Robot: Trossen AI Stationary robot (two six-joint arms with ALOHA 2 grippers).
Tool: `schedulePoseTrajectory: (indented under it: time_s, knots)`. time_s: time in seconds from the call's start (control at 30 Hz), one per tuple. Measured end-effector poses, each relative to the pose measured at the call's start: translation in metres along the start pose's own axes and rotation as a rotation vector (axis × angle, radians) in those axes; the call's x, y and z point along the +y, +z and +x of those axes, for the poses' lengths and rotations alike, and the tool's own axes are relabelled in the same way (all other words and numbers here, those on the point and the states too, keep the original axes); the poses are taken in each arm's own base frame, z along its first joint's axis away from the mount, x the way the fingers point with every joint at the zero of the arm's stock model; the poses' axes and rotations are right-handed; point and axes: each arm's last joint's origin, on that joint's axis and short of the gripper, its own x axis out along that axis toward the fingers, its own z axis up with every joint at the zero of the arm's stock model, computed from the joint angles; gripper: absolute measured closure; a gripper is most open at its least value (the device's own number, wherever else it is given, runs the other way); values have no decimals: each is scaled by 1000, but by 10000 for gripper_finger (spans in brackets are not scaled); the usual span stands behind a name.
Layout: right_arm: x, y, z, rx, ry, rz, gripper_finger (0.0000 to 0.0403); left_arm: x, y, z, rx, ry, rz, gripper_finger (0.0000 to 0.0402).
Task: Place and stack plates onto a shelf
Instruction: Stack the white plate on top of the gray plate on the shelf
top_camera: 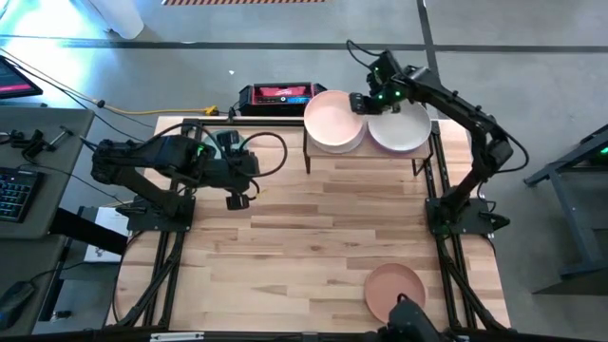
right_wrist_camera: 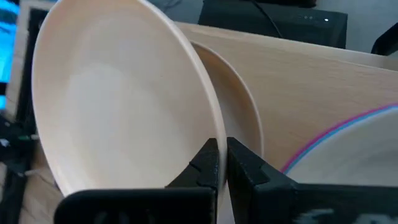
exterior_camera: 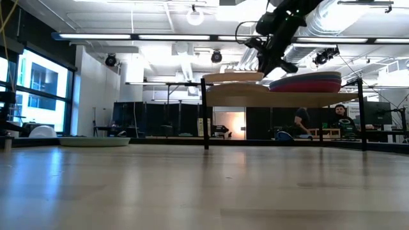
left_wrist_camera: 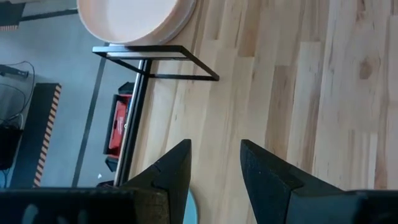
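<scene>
Standing at the far edge of the table (top_camera: 313, 237), the shelf (top_camera: 418, 155) carries two stacks of plates. The right gripper (top_camera: 360, 103) pinches the rim of the pink plate (top_camera: 332, 119) on the left stack; its fingers are closed on it. One brown plate (top_camera: 392, 288) lies near the front edge. The left gripper (top_camera: 237, 200) waits over the table with fingers apart, holding nothing.

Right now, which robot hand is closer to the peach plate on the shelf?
Right. The right gripper pinches the peach-pink plate at its rim on the shelf; the left gripper hangs open over the tabletop, well away.
</scene>
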Motion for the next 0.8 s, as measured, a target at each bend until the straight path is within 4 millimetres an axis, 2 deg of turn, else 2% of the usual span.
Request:
schedulePoseTrajectory:
  time_s: [0.27,0.8]
  knots:
    - [-3,-4,1,45,-32,-48,403,9,1,5,18,24,-68,273]
    - [-3,-2,2,8,-69,-82,403,25,0,14,47,61,-123,273]
